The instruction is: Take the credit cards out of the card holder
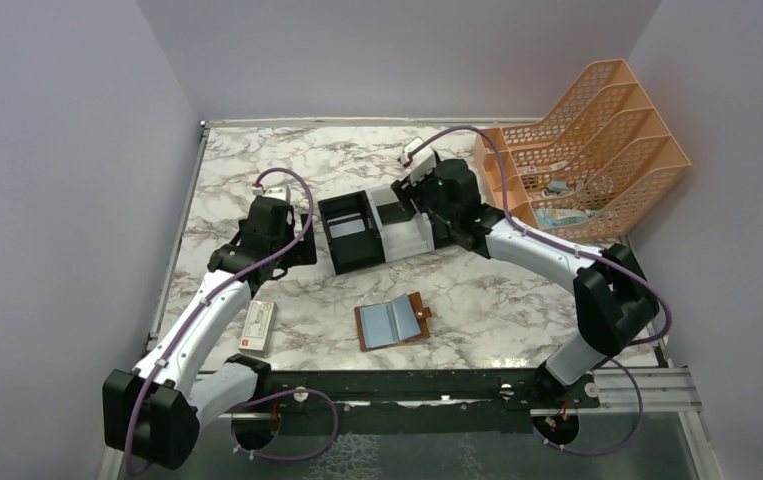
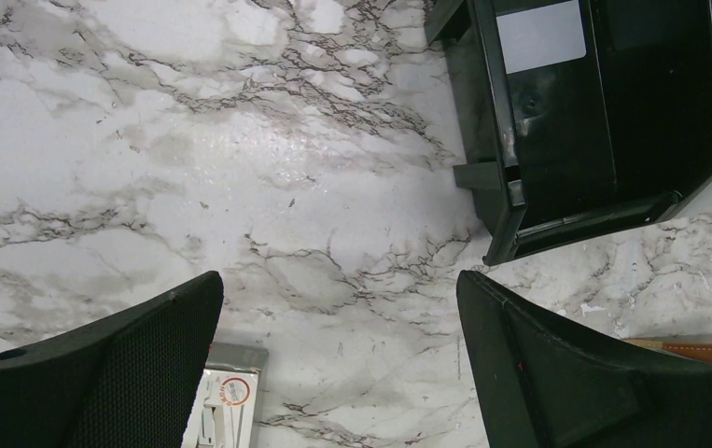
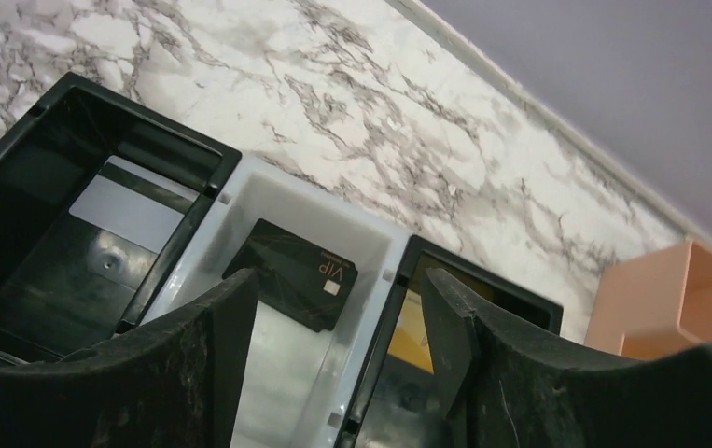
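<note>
Near the front edge of the marble table (image 1: 497, 300), between the two arm bases, the brown leather card holder (image 1: 394, 322) lies open and flat. Its pale blue pockets face up and its snap tab points right. I cannot tell whether any credit cards sit in those pockets.

One pale grey credit card (image 3: 128, 210) lies flat in the left black compartment of the three-compartment tray (image 1: 327, 240). A black VIP card (image 3: 291, 271) lies in the white middle compartment and a gold-yellow card (image 3: 408, 341) in the right one.

The right gripper (image 3: 338, 280) hovers over the tray with its jaws apart and nothing between them. The left gripper (image 2: 338, 277) hangs over bare marble beside the tray, spread wide and empty.

A card is probably light, thin, stiff and slick. Lying flat it offers no edge, so the place to take hold is the strip that stands out of a pocket mouth, pinched across both faces and drawn straight along the pocket. The holder looks soft and light, so it would likely slide or lift with the card. Pressing the other gripper down on the leather, clear of the pockets, should steady it.
</note>
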You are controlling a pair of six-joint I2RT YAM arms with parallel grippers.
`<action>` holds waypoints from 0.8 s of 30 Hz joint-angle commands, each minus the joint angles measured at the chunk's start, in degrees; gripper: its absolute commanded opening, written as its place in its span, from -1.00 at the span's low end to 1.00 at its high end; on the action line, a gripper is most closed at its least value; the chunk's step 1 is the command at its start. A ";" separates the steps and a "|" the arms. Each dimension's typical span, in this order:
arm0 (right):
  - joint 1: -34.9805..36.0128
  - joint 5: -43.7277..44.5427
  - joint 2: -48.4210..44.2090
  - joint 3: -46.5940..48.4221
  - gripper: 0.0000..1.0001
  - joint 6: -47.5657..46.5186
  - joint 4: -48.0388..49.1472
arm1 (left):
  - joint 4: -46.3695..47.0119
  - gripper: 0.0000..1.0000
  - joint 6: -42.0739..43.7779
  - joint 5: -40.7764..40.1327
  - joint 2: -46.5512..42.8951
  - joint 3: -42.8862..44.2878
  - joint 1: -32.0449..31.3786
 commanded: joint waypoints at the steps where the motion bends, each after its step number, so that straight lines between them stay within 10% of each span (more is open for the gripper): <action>1: -0.21 11.19 -2.39 -0.38 0.38 17.38 -9.33 | 0.94 0.99 0.63 1.23 -1.16 -0.88 0.23; 24: -2.15 8.59 4.86 6.68 0.58 32.25 -26.33 | 0.93 0.98 0.28 1.00 -2.31 -1.27 0.18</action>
